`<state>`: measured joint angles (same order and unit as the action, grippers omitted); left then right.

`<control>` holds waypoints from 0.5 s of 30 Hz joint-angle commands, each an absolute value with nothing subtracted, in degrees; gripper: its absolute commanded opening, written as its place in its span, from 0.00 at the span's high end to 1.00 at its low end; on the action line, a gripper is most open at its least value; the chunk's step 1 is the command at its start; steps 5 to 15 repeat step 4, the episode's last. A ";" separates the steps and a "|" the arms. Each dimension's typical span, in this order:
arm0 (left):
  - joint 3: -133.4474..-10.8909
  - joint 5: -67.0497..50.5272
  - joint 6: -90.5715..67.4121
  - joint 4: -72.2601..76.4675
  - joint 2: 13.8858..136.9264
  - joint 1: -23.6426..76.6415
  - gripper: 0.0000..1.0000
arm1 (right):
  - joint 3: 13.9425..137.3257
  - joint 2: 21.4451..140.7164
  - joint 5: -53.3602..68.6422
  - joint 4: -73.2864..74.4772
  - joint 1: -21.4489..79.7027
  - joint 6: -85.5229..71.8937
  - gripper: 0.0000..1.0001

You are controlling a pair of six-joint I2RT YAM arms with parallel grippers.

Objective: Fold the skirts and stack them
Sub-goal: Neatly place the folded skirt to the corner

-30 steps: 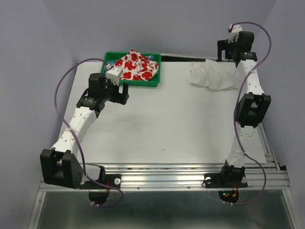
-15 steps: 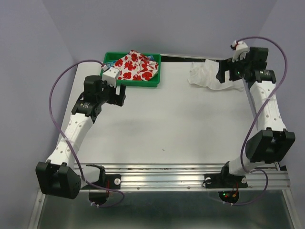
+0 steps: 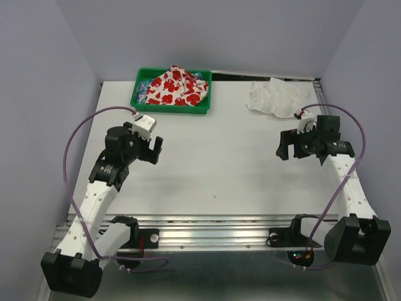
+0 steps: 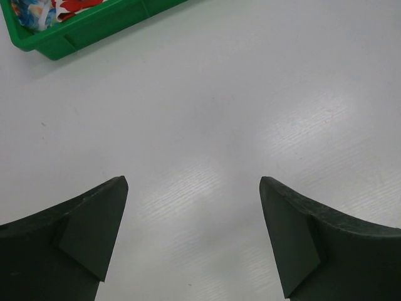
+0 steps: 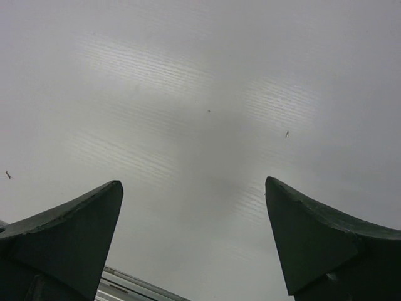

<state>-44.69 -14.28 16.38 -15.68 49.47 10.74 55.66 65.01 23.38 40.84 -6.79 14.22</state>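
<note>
The plain white skirt lies crumpled at the far right of the table. The poppy-print skirt is bunched in the green tray at the far left; a corner of the tray shows in the left wrist view. My left gripper is open and empty over bare table, nearer than the tray. My right gripper is open and empty over bare table, nearer than the white skirt. Both wrist views show wide-apart fingers with only table between them.
The white table spans the view between lilac walls. A metal rail runs along the near edge, and its strip shows in the right wrist view. Purple cables loop off both arms.
Both arms have drawn back from the far edge toward the near side. The left gripper left the tray; the right gripper left the white skirt, which stays crumpled in place.
</note>
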 commanded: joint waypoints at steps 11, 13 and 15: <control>-44.47 -11.52 17.06 -13.36 47.73 10.55 0.01 | 54.05 62.40 25.13 35.07 -7.21 8.62 0.00; -44.47 -11.52 17.06 -13.36 47.73 10.55 0.01 | 54.05 62.40 25.13 35.07 -7.21 8.62 0.00; -44.47 -11.52 17.06 -13.36 47.73 10.55 0.01 | 54.05 62.40 25.13 35.07 -7.21 8.62 0.00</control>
